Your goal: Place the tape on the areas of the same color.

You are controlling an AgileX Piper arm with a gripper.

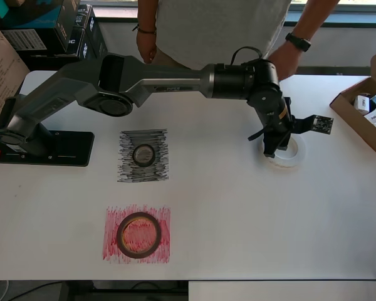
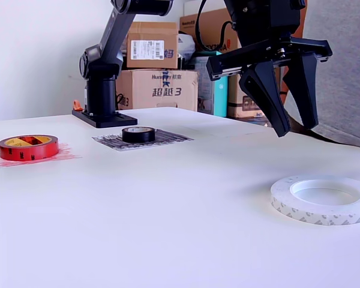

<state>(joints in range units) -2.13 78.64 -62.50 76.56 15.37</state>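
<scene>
White tape [image 2: 321, 198] lies flat on the counter [image 2: 168, 228] beneath the claw [image 2: 293, 127], whose fingers spread apart, empty. Light, stiff ring: pinch across its wall.

So the arm [image 1: 156, 81] is bolted down at the overhead view's left edge and stretches out toward the right, with the elbow bent and the forearm running almost straight across. At the wrist [image 1: 263, 88] it kinks and points downward. The gripper [image 2: 292, 128] hangs tip-down, its fingers [image 2: 266, 96] spread partway apart with nothing between them. In the exterior view the tips are clearly up in the air, not touching anything. From overhead the gripper [image 1: 274, 147] looks dark and narrow, a cable looping over the wrist behind it.
</scene>
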